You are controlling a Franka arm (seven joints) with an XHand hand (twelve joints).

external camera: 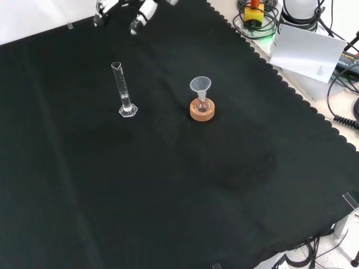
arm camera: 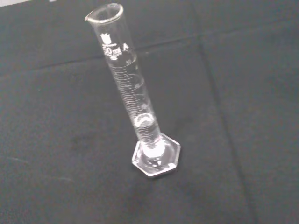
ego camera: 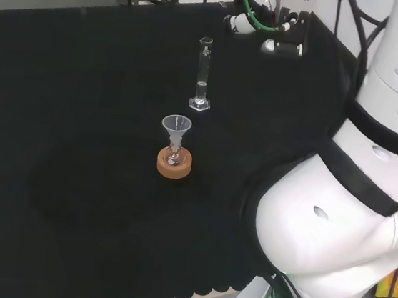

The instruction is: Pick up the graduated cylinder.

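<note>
Here the clear glass graduated cylinder (external camera: 124, 89) stands upright on its hexagonal foot, upper left of centre in the front view, on matte black cloth (external camera: 168, 196). At the top edge the hand (external camera: 140, 17) hangs apart, fingers relaxed, gripping nothing. Right of the cylinder, a clear funnel (external camera: 200, 86) sits in a small flask (external camera: 201, 105) on a cork ring (external camera: 202, 110).

A clear glass graduated cylinder (ego camera: 203, 75) stands upright on its hexagonal foot, at ten o'clock from the front view's centre.
</note>
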